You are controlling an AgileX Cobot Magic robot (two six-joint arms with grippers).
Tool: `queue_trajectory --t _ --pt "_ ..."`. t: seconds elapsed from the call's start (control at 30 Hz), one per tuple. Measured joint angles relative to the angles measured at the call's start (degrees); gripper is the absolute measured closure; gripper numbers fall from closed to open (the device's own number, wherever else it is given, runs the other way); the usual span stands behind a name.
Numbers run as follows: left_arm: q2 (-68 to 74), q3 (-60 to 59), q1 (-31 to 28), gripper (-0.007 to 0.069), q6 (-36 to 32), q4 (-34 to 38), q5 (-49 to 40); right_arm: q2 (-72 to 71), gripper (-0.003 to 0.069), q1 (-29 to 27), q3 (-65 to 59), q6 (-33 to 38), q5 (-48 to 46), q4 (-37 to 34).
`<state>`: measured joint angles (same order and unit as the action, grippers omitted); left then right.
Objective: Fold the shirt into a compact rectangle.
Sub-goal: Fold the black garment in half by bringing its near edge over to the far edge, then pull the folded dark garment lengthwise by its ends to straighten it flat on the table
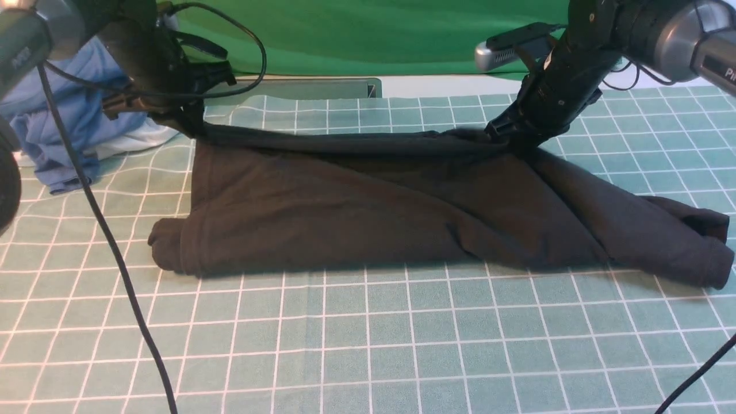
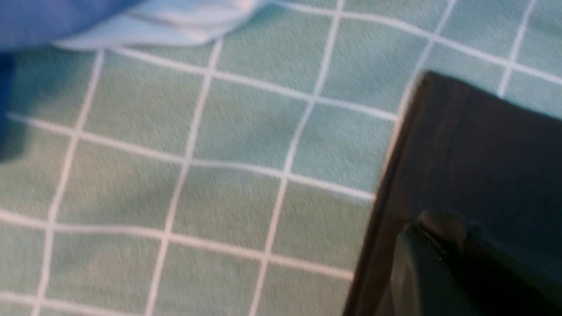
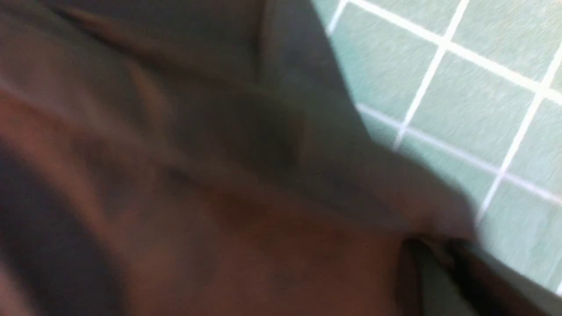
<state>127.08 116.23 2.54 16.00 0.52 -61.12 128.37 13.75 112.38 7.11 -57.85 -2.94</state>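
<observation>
Left jaws are clenched on the shirt (image 1: 356, 213) at its far edge, upper left of the front view; the left wrist view shows black cloth pinched at the tip. Right jaws sit on that same edge, upper right of centre, and they're gripping it, though the tips are buried in dark cloth & the right wrist view is blurred.

Shirt lies across mid-frame on the checked bench (image 1: 368, 345). Its far edge is raised in a taut ridge between the arms and its near edge is flat. There's a rolled bulge at lower left & a sleeve (image 1: 690, 247) trailing out right.

Looks like you're mid-fold, w/ the far edge to be laid down & let go at the far side.
- Keep the right grip for now. If it goes slack, that corner will prob. drop & the fold goes skew.
- Hold both ends level & the ridge taut w/o stretching the knit.
- Bring both arms down together at the far side, low, so the layer lands flat.
- Tuck that sleeve in, or the rectangle won't square up.
- Mind the blue garment (image 1: 75, 126) beside the left arm & the cable (image 1: 115, 247) hanging down frame left. Don't snag either.
</observation>
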Motion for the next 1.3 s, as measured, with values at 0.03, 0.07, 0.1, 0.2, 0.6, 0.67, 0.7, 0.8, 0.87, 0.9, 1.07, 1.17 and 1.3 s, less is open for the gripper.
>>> queue_trajectory --t 0.03,0.07,0.1,0.2,0.6,0.67,0.7,0.8,0.87,0.9,1.07,1.17,1.3 --pt "0.31 0.23 -0.19 0.0578 0.0 -0.52 0.94 0.38 0.049 -0.05 0.0 0.0 1.22 0.14" --pt "0.5 0.3 -0.32 0.0556 0.0 -0.99 2.17 0.61 0.0438 -0.18 0.0 0.06 2.23 0.18" --pt "0.56 0.33 -0.37 0.0531 0.0 -1.64 3.14 0.75 0.0394 -0.24 0.0 0.06 3.14 0.18" --pt "0.55 0.87 -0.44 0.0433 0.27 -2.81 4.67 0.97 0.0315 -0.37 0.83 0.06 4.07 0.25" --pt "-2.71 8.59 0.13 0.0463 -3.16 13.02 -8.29 -7.55 0.0627 -0.47 13.48 1.46 -11.06 0.18" --pt "-4.75 8.51 1.75 0.0568 -4.66 13.83 -8.32 -11.26 0.0631 -0.47 11.63 1.29 -11.17 0.18" --pt "-5.89 8.15 2.47 0.0587 -5.2 13.68 -8.32 -12.85 0.0631 -0.53 10.24 1.29 -11.17 0.18" --pt "-8.45 5.49 4.33 0.0611 -5.82 13.07 -8.22 -17.34 0.0631 -0.83 4.8 1.29 -11.22 0.18" --pt "-12.31 -1.08 6.07 0.0614 -6.12 13.07 -8.17 -22.94 0.0632 -2.05 -4.5 1.29 -11.58 0.18" --pt "-12.58 -2.38 6.25 0.0614 -6.27 13.07 -8.17 -23.31 0.0632 -2.37 -5.21 1.29 -11.65 0.18" --pt "-18.05 -20.95 7.19 0.0614 -7.54 13.02 -8.33 -30.97 0.0631 -9.17 -22.83 -1.59 -12.09 0.29" --pt "-20.9 -31.61 7.19 0.0613 -9.16 12.39 -6.64 -33.04 0.0605 -14.31 -31.24 -4.21 -12.22 0.29" --pt "-26.68 -43.23 6.7 0.0611 -10.02 10.42 -2.1 -33.18 0.0534 -17.81 -39.95 -4.95 -12.22 -1.45"
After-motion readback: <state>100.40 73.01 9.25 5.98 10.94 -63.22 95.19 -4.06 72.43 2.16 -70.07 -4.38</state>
